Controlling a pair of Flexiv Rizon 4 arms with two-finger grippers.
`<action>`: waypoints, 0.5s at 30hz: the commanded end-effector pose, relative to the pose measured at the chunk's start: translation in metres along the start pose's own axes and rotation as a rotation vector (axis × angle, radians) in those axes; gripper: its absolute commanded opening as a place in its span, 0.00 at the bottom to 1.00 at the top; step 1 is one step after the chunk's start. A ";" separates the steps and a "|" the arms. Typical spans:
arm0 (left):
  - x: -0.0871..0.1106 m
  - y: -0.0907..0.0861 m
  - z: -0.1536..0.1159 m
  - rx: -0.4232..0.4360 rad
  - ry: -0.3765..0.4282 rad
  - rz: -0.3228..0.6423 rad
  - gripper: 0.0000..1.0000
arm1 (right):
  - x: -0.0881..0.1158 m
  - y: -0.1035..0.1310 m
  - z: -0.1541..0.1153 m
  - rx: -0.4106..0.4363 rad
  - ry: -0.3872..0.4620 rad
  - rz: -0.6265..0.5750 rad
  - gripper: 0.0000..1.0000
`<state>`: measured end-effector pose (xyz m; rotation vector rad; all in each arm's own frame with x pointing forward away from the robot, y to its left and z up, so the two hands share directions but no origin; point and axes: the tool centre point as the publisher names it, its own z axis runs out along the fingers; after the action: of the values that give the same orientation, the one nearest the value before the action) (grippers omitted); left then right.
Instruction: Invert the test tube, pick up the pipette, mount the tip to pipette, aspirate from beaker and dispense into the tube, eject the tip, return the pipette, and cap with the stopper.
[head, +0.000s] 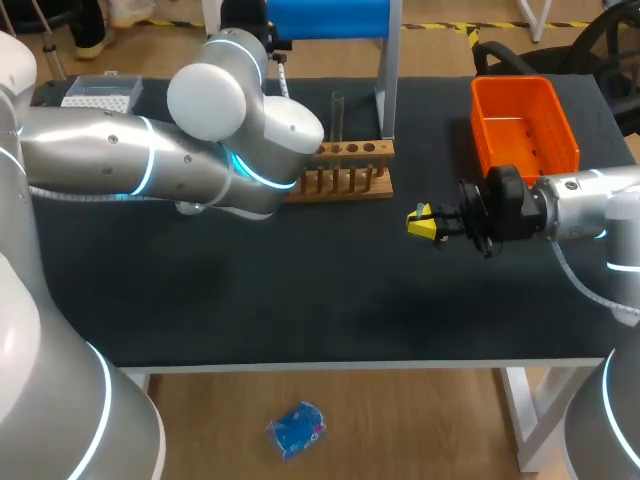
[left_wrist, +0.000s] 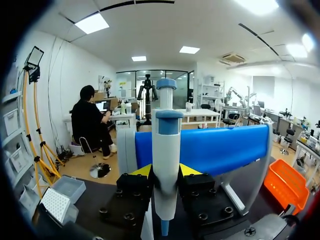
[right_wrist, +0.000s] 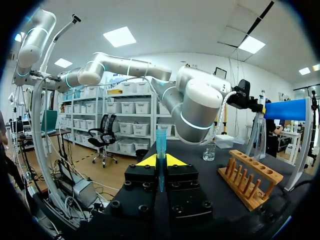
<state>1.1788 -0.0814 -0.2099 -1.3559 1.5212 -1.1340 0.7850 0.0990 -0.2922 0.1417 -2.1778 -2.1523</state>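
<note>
Left claw (left_wrist: 165, 171): pinching the pipette (left_wrist: 166, 150), which stands upright between its fingers, before the blue stand (left_wrist: 220, 147).
Right claw (head: 426, 222): pressed onto a blue tip (right_wrist: 160, 142), whose wide end sticks out past the fingers.
Tube (head: 338, 115): standing in the rack (head: 345, 178), well apart from the right claw.
Beaker (right_wrist: 209, 151): ahead of the right claw, near the rack's end.

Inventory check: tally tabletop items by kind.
White-and-blue plastic pipette: 1
Clear glass test tube: 1
Clear glass beaker: 1
Wooden tube rack: 1
Orange plastic bin: 1
White tip box: 1
Slim blue piece: 1
Blue-barred stand: 1
Total: 8
</note>
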 end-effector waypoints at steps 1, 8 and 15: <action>-0.001 -0.010 -0.005 0.000 0.004 0.007 0.00 | 0.000 0.000 -0.001 0.000 0.000 -0.001 0.00; -0.003 -0.025 -0.012 0.022 -0.003 0.029 0.00 | 0.000 0.000 -0.001 0.000 0.000 -0.001 0.00; -0.001 -0.034 -0.020 0.044 0.000 0.041 0.00 | 0.000 0.000 -0.001 0.000 0.000 -0.001 0.00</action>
<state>1.1746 -0.0812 -0.1775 -1.2858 1.4959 -1.1380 0.7850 0.0990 -0.2922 0.1418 -2.1778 -2.1523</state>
